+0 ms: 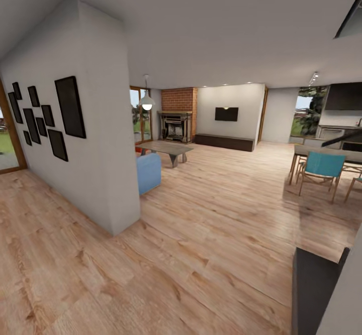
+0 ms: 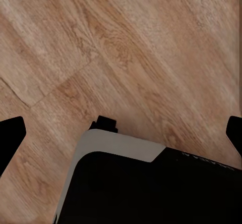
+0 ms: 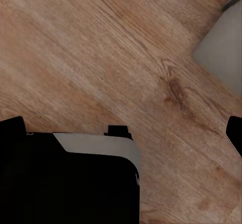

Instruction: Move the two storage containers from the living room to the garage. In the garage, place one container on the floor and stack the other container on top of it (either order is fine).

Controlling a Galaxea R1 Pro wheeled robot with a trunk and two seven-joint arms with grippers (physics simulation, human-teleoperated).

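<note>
Plank flooring (image 1: 201, 254) of light wood fills the lower half of the head view, with a dark piece of the house's furniture or fittings at the lower right corner. A white partition wall (image 1: 100, 139) hung with black picture frames (image 1: 69, 106) occupies the left of the frame; past its end stand a blue sofa (image 1: 149, 172), a grey coffee bench (image 1: 166, 149) and a brick fireplace (image 1: 177, 119) near the centre. A small red-orange patch (image 1: 139, 149) shows just behind the partition edge, at the sofa; it may be one of the storage containers, but it is too small to confirm. The step in hand is judged to be the drive into the living room: steer right of the partition end, keep well apart from the dining bench (image 1: 327, 151) and turquoise chair (image 1: 322, 166) at the right, and stop facing the sofa area before lowering either arm. The wrist views supply what the head view lacks. In the left wrist view the left gripper (image 2: 126, 138) hangs over bare planks, its dark fingertips (image 2: 11, 133) at opposite frame edges, so it is spread wide and holds nothing. In the right wrist view the right gripper (image 3: 126, 133) is likewise spread and empty, with a pale grey surface (image 3: 224, 47) at the upper right, identity unclear.
</note>
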